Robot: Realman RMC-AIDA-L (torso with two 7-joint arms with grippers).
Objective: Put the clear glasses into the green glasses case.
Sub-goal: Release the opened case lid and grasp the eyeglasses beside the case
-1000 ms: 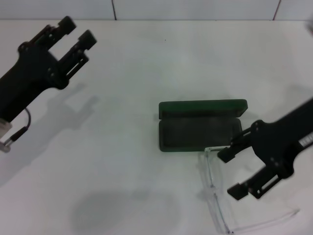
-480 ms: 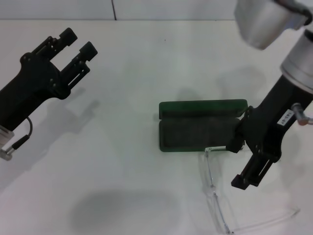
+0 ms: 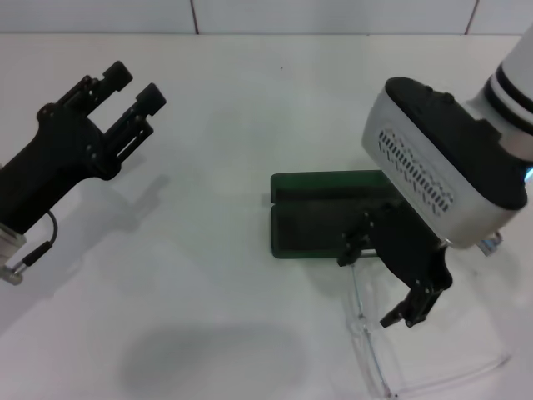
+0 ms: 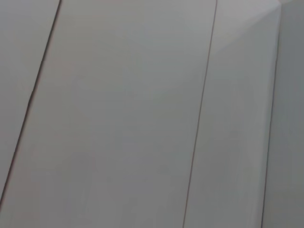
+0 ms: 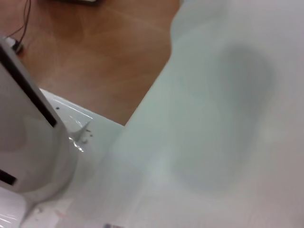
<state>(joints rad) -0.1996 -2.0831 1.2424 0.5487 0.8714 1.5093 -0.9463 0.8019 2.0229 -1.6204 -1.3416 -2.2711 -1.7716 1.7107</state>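
The green glasses case [image 3: 312, 225] lies open at the table's middle, its lid [image 3: 329, 183] folded back and its right end hidden under my right arm. The clear glasses [image 3: 371, 354] lie on the table just in front of the case, lens on edge, one thin arm [image 3: 454, 379] trailing right. My right gripper [image 3: 375, 283] hangs open above the end of the glasses nearest the case, one fingertip [image 3: 350, 248] over the case's front edge, the other fingertip [image 3: 398, 317] to the right of the lens. My left gripper [image 3: 135, 83] is held open and idle at the far left. Neither wrist view shows the glasses or the case.
The white table [image 3: 208, 275] carries nothing else. The right wrist view shows the table's edge [image 5: 147, 99], a wooden floor [image 5: 95, 47] beyond it and a white robot part [image 5: 28, 142]. Only wall panels [image 4: 142, 114] fill the left wrist view.
My right arm has swung in and turned, its white forearm now covering the case's right end. The right gripper has moved left over the glasses. The left arm has barely moved.
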